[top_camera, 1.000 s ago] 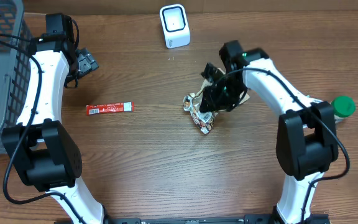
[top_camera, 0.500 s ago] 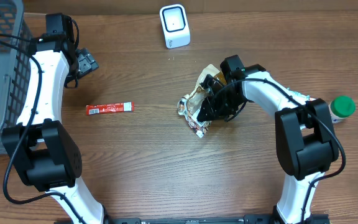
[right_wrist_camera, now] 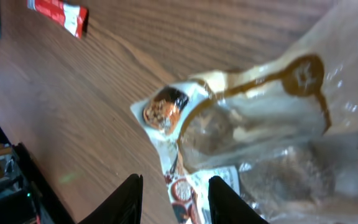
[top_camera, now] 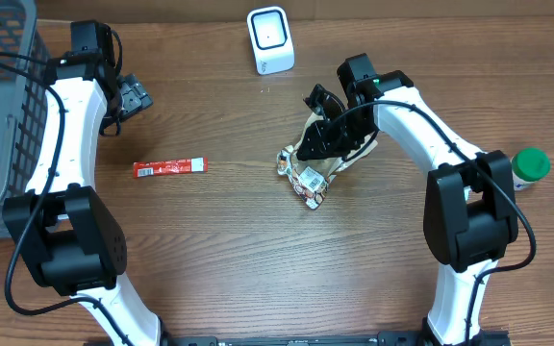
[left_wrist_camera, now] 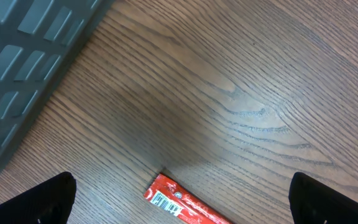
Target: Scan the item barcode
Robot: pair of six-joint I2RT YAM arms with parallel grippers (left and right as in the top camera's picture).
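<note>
Snack bag point(top_camera: 306, 179) in R jaws; L jaws wide

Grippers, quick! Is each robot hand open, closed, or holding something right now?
Left gripper: open wide, holding nothing.
Right gripper: partly closed, and it looks to be pinching the crinkly snack bag.

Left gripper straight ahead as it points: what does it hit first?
Likely the red sachet, its near end lying between the left gripper's open fingers; otherwise the table. Depth is unclear.
</note>
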